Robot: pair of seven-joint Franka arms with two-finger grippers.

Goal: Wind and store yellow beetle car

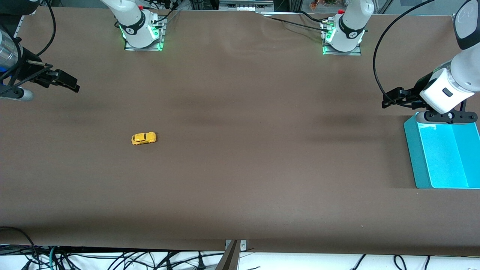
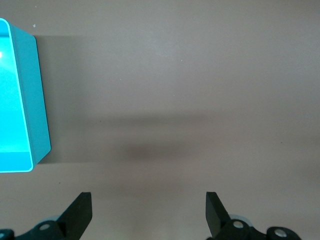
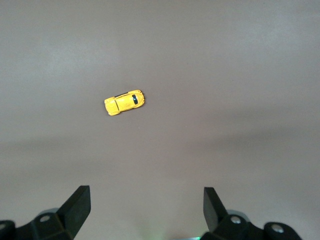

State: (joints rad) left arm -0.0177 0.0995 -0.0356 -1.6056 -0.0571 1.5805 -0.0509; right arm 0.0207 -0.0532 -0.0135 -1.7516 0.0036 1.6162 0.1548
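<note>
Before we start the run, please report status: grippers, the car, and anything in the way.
Left gripper open, beside the blue bin. Right gripper open, up at its own end of the table. Yellow car alone on the table, untouched. Nothing in the way.

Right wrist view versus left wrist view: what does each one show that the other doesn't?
Only the right wrist view shows the yellow beetle car, lying on its wheels ahead of the open right gripper. Only the left wrist view shows the teal bin, beside the open left gripper. Both show bare brown table between spread fingers, neither holding anything.
</note>
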